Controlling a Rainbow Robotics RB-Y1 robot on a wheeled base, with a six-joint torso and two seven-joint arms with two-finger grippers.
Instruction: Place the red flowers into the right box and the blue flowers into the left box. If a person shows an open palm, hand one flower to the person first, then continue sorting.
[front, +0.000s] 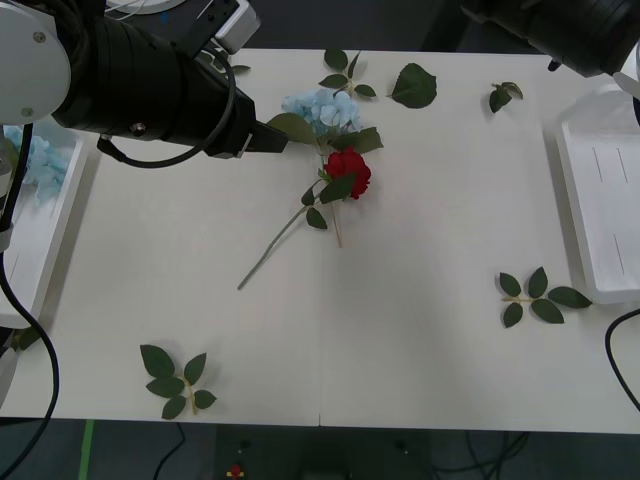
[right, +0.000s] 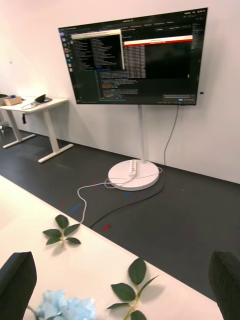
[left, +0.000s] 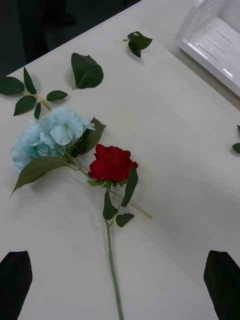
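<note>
Leaf sprig nearest; red rose touches blue hydrangea.

White bench: one red rose and one pale blue hydrangea lie touching near the far middle, stems crossing, the long green one running toward the near left. Loose leaf sprigs sit scattered: near left, near right, several along the far edge. White tray at the right edge, another at the left edge holding blue flowers.

No legible text, monitor lines unreadable.
</note>
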